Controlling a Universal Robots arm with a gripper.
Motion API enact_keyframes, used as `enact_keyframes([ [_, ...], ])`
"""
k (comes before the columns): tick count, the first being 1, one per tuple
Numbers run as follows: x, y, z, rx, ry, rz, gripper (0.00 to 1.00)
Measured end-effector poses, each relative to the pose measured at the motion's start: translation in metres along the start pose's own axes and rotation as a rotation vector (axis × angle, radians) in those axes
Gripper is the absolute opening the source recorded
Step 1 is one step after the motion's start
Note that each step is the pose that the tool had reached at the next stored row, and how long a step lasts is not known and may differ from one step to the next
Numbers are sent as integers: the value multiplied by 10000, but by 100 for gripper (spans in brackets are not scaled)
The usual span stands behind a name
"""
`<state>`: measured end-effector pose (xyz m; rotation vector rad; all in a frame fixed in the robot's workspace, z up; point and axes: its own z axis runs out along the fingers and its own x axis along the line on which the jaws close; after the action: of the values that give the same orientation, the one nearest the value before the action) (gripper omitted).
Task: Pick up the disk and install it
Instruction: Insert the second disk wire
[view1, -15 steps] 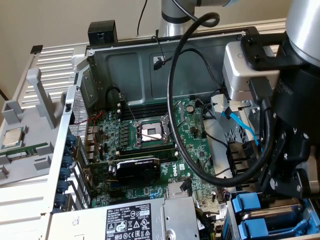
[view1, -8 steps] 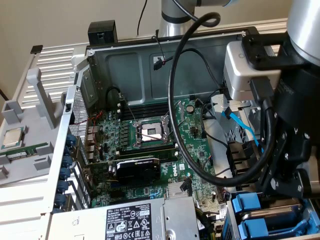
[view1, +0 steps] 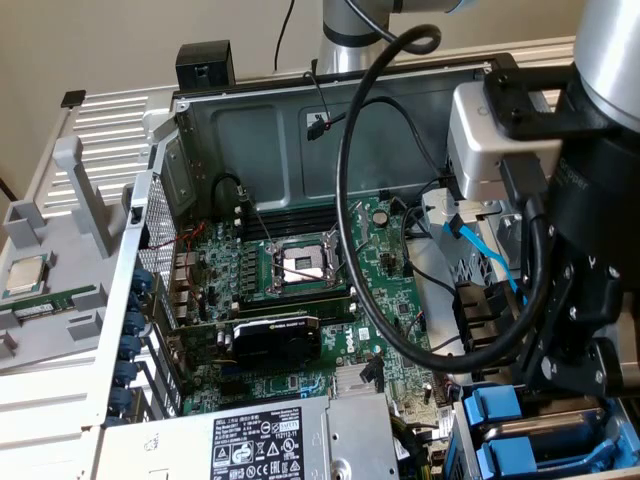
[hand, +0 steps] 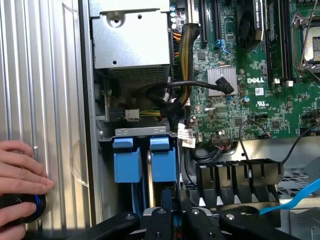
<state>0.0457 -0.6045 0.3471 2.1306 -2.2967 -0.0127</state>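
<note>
A: What's the biggest thing there?

B: An open computer case (view1: 300, 110), with the motherboard (view1: 380, 270) on its floor. In the exterior view the power supply (view1: 250, 440) sits at the near edge of the board and a black graphics card (view1: 275, 335) lies across the board's middle.

A: And the arm?

B: The arm (view1: 590, 200) hangs over the drive bay (hand: 142, 132), which sits just beside the board's corner.

A: Where's the disk?

B: Two blue carriers stand side by side in the bay. The disk (hand: 164, 160) is the one nearer the board, part way in; the other drive (hand: 127, 160) is just beside it.

A: The gripper?

B: The gripper (hand: 172, 212) is right at the disk's outer end, fingers drawn narrow around its blue edge.

A: Anything else?

B: A hand (hand: 20, 175) rests on a black puck (hand: 22, 207) outside the case.
</note>
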Motion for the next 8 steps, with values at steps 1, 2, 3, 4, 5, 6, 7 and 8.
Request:
enact_keyframes([
  [1, 0, 0, 0, -11, 1, 2, 16],
  [2, 0, -1, 0, -31, 2, 3, 16],
  [3, 0, -2, 0, -47, 3, 4, 16],
  [4, 0, -4, -1, -56, 4, 6, 16],
  [5, 0, -7, -1, -59, 4, 6, 16],
  [6, -1, -11, -1, -61, 4, 7, 16],
  [7, -1, -15, -1, -63, 3, 8, 16],
  [8, -1, -19, -1, -64, 3, 10, 16],
])
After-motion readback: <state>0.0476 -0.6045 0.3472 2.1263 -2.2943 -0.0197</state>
